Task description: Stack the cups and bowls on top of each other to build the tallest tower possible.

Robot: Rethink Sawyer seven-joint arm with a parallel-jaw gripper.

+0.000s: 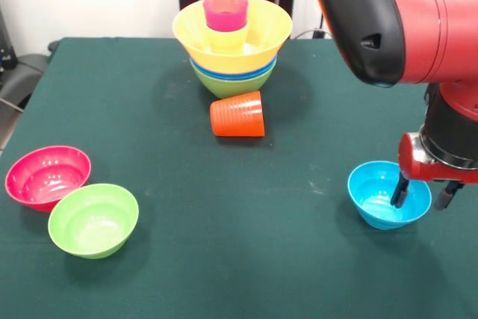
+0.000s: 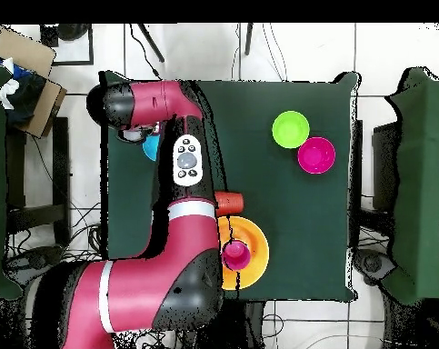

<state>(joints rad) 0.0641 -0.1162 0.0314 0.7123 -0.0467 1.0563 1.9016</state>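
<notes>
The tower (image 1: 232, 50) stands at the far side of the green table (image 1: 224, 222), close to the robot's pedestal. A green bowl (image 1: 231, 84) is at its bottom, blue rims (image 1: 233, 74) sit over that, and the big orange-yellow bowl (image 1: 232, 35) sits on top. Inside the big bowl stands a yellow cup (image 1: 226, 39), and a pink-purple cup (image 1: 225, 10) sits on it. In the view from above, the tower shows as an orange circle (image 2: 245, 253) with the pink cup (image 2: 236, 255) in the middle. Just in front of the tower, an orange-red ribbed cup (image 1: 238, 114) lies on its side, with its open end pointing toward the robot's arm side. Well away from the tower, near one front corner of the table, a pink-red bowl (image 1: 48, 176) and a small green bowl (image 1: 93, 220) sit touching each other. On the other side from the tower, a small light-blue bowl (image 1: 388, 194) sits alone. The gripper (image 1: 424, 193) hangs over this bowl. Its fingers are spread apart, with one finger (image 1: 400, 189) down inside the bowl and the other (image 1: 447, 193) outside the rim. They are not squeezing the rim.
</notes>
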